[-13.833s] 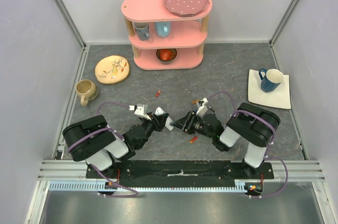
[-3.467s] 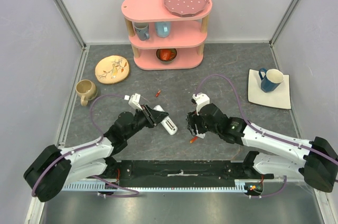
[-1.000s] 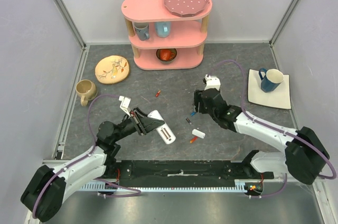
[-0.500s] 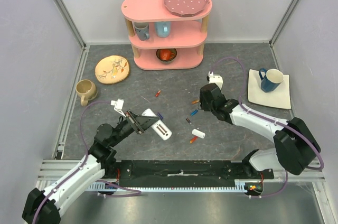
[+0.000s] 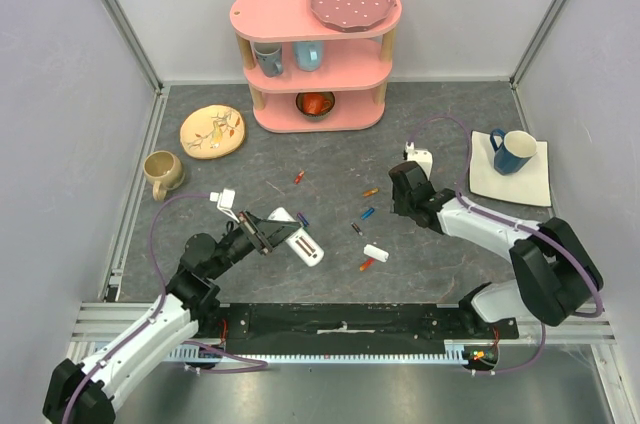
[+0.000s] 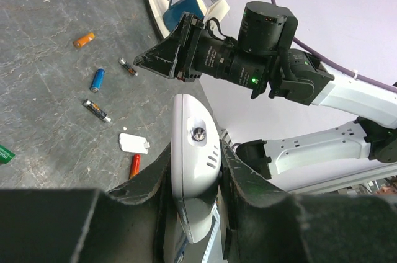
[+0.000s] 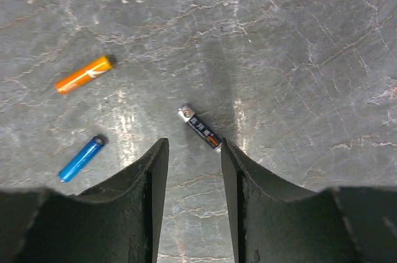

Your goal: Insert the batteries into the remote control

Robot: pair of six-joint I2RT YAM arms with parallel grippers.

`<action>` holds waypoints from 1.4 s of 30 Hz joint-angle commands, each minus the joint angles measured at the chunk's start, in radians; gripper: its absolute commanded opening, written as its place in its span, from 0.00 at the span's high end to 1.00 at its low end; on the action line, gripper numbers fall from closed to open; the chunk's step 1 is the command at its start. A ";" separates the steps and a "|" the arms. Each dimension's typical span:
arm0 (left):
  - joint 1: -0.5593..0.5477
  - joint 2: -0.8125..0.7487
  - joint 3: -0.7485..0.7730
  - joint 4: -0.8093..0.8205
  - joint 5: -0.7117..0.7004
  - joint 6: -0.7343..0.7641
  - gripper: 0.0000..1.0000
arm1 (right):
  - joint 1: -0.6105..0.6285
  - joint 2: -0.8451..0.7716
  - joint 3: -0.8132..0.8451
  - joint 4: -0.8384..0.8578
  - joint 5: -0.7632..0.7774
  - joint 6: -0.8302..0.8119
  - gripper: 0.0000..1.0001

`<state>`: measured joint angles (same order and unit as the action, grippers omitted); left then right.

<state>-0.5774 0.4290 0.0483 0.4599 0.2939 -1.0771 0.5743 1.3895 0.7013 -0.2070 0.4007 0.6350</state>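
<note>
My left gripper [image 6: 195, 151] is shut on the white remote control [image 6: 193, 145], held off the table at the front left [image 5: 300, 239]. Loose batteries lie on the grey table: an orange one [image 7: 83, 74], a blue one [image 7: 80, 158] and a dark one [image 7: 201, 128]. A red one [image 5: 366, 265] lies nearer the front and another red one [image 5: 299, 177] further back. My right gripper [image 7: 192, 148] hovers open and empty above the table, its tips just short of the dark battery. From the top it sits right of the batteries [image 5: 397, 202].
A small white battery cover [image 5: 376, 252] lies beside the front red battery. A pink shelf [image 5: 315, 54] with cups and a plate stands at the back. A yellow plate [image 5: 212, 131] and beige mug [image 5: 162, 172] sit left; a blue mug [image 5: 513, 150] on a white square plate [image 5: 525, 189] sits right.
My right gripper has drawn back to the right, away from the batteries, and its jaws have narrowed. The left arm lifted the remote and shifted it left, then held still.
</note>
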 commanded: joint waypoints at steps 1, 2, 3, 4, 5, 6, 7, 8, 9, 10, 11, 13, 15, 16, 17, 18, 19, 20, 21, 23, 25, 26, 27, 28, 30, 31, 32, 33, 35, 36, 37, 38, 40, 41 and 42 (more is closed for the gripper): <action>0.007 0.034 -0.107 0.068 0.024 0.008 0.98 | -0.021 0.034 -0.005 0.008 0.009 -0.015 0.52; 0.007 0.051 -0.104 0.075 0.027 0.012 0.98 | -0.022 0.045 -0.003 0.009 0.009 -0.020 0.52; 0.007 0.056 -0.100 0.079 0.030 0.014 0.98 | -0.024 0.049 -0.002 0.014 0.009 -0.024 0.52; 0.007 0.060 -0.099 0.080 0.033 0.016 0.98 | -0.025 0.055 0.003 0.014 0.010 -0.035 0.52; 0.007 0.071 -0.099 0.088 0.033 0.019 0.98 | -0.030 0.068 0.004 0.015 0.010 -0.038 0.52; 0.007 0.074 -0.096 0.089 0.034 0.019 0.98 | -0.031 0.074 0.007 0.017 0.009 -0.043 0.52; 0.005 0.077 -0.096 0.092 0.034 0.020 0.98 | -0.033 0.080 0.007 0.018 0.009 -0.046 0.52; 0.007 0.082 -0.094 0.094 0.033 0.020 0.98 | -0.039 0.092 0.007 0.020 0.006 -0.052 0.52; 0.005 0.083 -0.093 0.095 0.034 0.022 0.98 | -0.045 0.100 0.007 0.023 0.003 -0.054 0.52; 0.007 0.085 -0.091 0.095 0.034 0.025 0.98 | -0.048 0.101 0.007 0.026 -0.003 -0.055 0.52; 0.007 0.086 -0.087 0.095 0.034 0.026 0.98 | -0.053 0.106 0.006 0.029 -0.016 -0.060 0.52; 0.007 0.093 -0.084 0.095 0.036 0.029 0.98 | -0.056 0.109 0.003 0.040 -0.023 -0.067 0.53; 0.007 0.099 -0.080 0.097 0.036 0.031 0.98 | -0.059 0.115 0.006 0.047 -0.036 -0.086 0.54; 0.007 0.102 -0.080 0.098 0.037 0.031 0.98 | -0.059 0.120 0.007 0.049 -0.039 -0.095 0.55; 0.007 0.102 -0.077 0.100 0.039 0.032 0.98 | -0.059 0.128 0.010 0.049 -0.045 -0.103 0.55; 0.007 0.103 -0.077 0.100 0.039 0.034 0.98 | -0.059 0.132 0.015 0.047 -0.057 -0.127 0.55; 0.007 0.105 -0.077 0.102 0.040 0.032 0.98 | -0.059 0.135 0.020 0.047 -0.062 -0.136 0.56; 0.007 0.105 -0.079 0.103 0.042 0.031 0.98 | -0.059 0.143 0.023 0.049 -0.066 -0.150 0.57; 0.007 0.103 -0.079 0.105 0.042 0.029 0.98 | -0.059 0.146 0.027 0.046 -0.074 -0.167 0.58; 0.007 0.100 -0.085 0.108 0.044 0.026 0.98 | -0.059 0.155 0.033 0.040 -0.082 -0.181 0.60; 0.007 0.093 -0.090 0.112 0.045 0.020 0.98 | -0.060 0.167 0.036 0.038 -0.095 -0.193 0.65; 0.007 0.090 -0.093 0.112 0.047 0.019 0.98 | -0.060 0.171 0.038 0.037 -0.103 -0.196 0.67; 0.007 0.085 -0.094 0.112 0.048 0.019 0.98 | -0.060 0.175 0.041 0.038 -0.109 -0.202 0.74; 0.007 0.076 -0.097 0.112 0.050 0.017 0.98 | -0.060 0.183 0.043 0.037 -0.129 -0.213 0.78; 0.007 0.065 -0.097 0.109 0.051 0.016 0.98 | -0.060 0.174 0.050 0.037 -0.160 -0.228 0.90; 0.007 0.054 -0.097 0.103 0.054 0.016 0.98 | -0.057 0.142 0.049 0.055 -0.207 -0.253 0.93; 0.007 0.045 -0.096 0.097 0.056 0.017 0.98 | -0.059 0.119 0.050 0.066 -0.221 -0.264 0.96; 0.007 0.039 -0.096 0.091 0.056 0.020 0.98 | -0.054 0.097 0.056 0.073 -0.238 -0.280 1.00; 0.007 0.010 -0.094 0.074 0.053 0.025 0.98 | -0.045 0.059 0.105 0.061 -0.279 -0.342 1.00; 0.007 0.002 -0.093 0.071 0.051 0.028 0.98 | -0.039 0.057 0.130 0.046 -0.292 -0.372 1.00; 0.007 -0.006 -0.093 0.066 0.050 0.029 0.98 | -0.016 0.059 0.154 0.017 -0.295 -0.400 1.00; 0.007 -0.018 -0.093 0.057 0.048 0.032 0.98 | -0.002 0.060 0.199 0.003 -0.298 -0.476 1.00; 0.007 -0.027 -0.091 0.049 0.053 0.036 0.98 | 0.034 0.074 0.237 -0.035 -0.313 -0.564 1.00; 0.007 -0.032 -0.093 0.049 0.054 0.034 0.98 | 0.048 0.075 0.263 -0.046 -0.309 -0.637 1.00; 0.005 -0.036 -0.094 0.049 0.059 0.032 0.98 | 0.061 0.082 0.279 -0.057 -0.298 -0.682 1.00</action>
<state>-0.5774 0.4133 0.0483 0.5026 0.3241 -1.0752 0.5835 1.4853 0.8825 -0.2173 0.1371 0.1986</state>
